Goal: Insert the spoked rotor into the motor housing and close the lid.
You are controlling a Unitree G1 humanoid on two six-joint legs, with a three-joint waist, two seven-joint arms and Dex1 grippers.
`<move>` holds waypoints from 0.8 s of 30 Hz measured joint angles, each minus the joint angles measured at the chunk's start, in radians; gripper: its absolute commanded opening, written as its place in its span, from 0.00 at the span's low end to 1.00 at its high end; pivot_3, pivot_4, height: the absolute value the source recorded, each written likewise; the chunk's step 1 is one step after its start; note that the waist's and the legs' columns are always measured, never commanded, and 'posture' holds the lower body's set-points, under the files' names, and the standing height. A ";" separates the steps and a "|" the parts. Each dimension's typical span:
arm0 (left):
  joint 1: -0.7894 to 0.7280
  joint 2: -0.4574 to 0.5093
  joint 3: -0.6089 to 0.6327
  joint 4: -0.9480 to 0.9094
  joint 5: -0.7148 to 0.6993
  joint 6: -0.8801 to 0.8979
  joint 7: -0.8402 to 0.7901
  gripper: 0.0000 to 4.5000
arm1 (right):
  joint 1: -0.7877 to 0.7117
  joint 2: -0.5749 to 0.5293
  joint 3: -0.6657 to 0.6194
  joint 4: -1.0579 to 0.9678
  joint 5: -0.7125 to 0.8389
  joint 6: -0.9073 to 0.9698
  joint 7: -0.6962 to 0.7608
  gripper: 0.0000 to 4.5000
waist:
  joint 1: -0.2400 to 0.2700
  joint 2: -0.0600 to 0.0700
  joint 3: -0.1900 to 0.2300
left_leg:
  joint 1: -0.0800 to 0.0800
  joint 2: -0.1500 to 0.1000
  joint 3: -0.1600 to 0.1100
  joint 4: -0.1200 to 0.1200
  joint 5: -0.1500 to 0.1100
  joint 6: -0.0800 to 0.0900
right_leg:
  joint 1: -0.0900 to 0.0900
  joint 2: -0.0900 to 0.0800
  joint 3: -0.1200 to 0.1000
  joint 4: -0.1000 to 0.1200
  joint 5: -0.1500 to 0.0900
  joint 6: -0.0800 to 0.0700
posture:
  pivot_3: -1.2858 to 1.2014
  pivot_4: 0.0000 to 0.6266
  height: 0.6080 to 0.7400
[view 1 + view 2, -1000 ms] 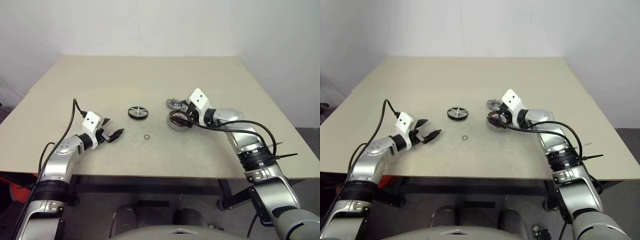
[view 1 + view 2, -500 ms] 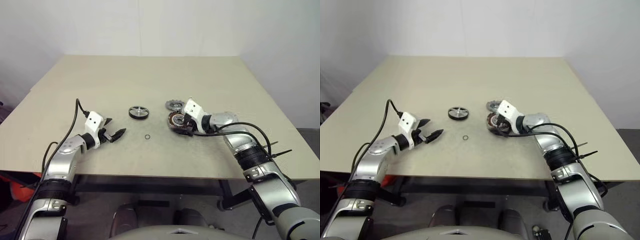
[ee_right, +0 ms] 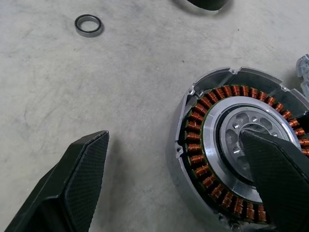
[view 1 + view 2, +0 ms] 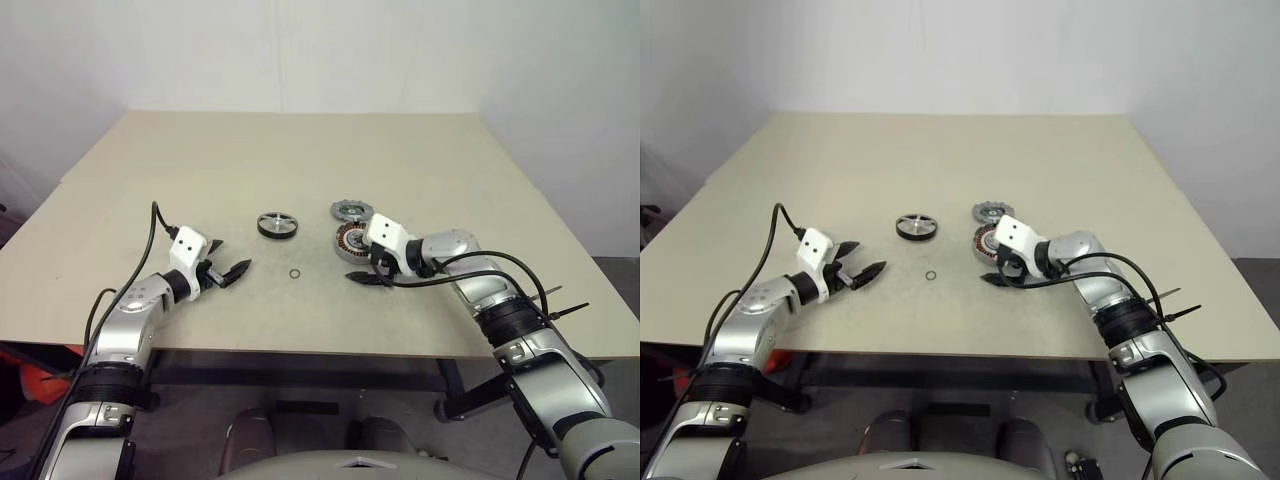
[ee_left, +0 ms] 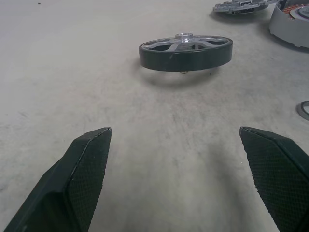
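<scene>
On the beige table (image 4: 300,160), near its middle, the spoked rotor (image 4: 277,224) lies flat and alone, black rim propped just off the surface on its central shaft with its silver hub facing up, untouched and well apart from both arms. From the rotor, the motor housing (image 4: 352,243) sits at about four o'clock, open side up so that its ring of copper windings and central bearing are exposed, ready to receive the rotor. The lid (image 4: 350,210) rests just behind the housing, at its twelve o'clock, close to it or perhaps touching; it looks parked there to leave the cup free. A tiny thin ring (image 4: 295,273) lies loose at about five o'clock from the rotor, between the two arms. The right gripper (image 3: 178,181) hangs low over the housing with its jaws spread wide and empty; in the right wrist view one finger stands over the bearing and the other over bare table outside the wall, so the jaws appear to straddle one side of the cup, likely to steady or shift it. The left gripper (image 5: 186,174) is likewise released and holds nothing, aimed straight at the rotor, which sits near and ahead of it, seemingly lined up for a pick. Nothing is yet inserted.
</scene>
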 measured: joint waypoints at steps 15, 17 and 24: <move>0.025 -0.012 0.000 -0.020 0.000 0.002 0.019 0.99 | -0.127 -0.041 0.076 0.178 -0.097 -0.164 0.143 1.00 | 0.006 0.000 0.000 | 0.000 -0.001 0.000 0.002 -0.002 0.003 | 0.002 -0.001 0.000 0.000 0.000 0.000 | 0.52 0.00 1.00; 0.031 -0.012 0.000 -0.025 0.000 0.002 0.021 0.99 | -0.127 -0.056 0.081 0.170 -0.105 -0.173 0.164 1.00 | 0.009 -0.001 0.000 | 0.000 -0.001 0.000 0.002 -0.002 0.003 | 0.003 -0.001 -0.001 -0.001 0.000 0.000 | 0.52 0.00 1.00; 0.040 -0.019 0.000 -0.043 0.001 0.004 0.037 1.00 | -0.146 -0.082 0.100 0.154 -0.138 -0.199 0.206 0.65 | 0.013 -0.001 -0.001 | 0.000 -0.001 0.000 0.002 -0.002 0.004 | 0.004 -0.001 -0.001 -0.001 0.000 0.000 | 0.52 0.00 1.00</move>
